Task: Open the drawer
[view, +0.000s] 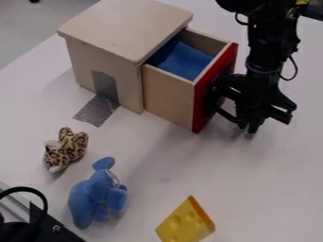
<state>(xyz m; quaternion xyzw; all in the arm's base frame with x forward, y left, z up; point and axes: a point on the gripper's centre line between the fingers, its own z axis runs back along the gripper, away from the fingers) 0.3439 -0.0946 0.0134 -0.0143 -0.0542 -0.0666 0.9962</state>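
We see the drawer [167,97] open at the far middle, pointing out of the wooden box [104,61] toward the right and slightly near, its lengthwise line running far left to near right. The claw [249,126] hangs right beside its red front [203,101]; we cannot tell how wide it stands.

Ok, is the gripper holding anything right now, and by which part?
I can't tell: the gripper is right by the drawer's red front, but black overlaps black there, hiding any hold. The blue toy, spotted toy and cheese wedge aren't held.
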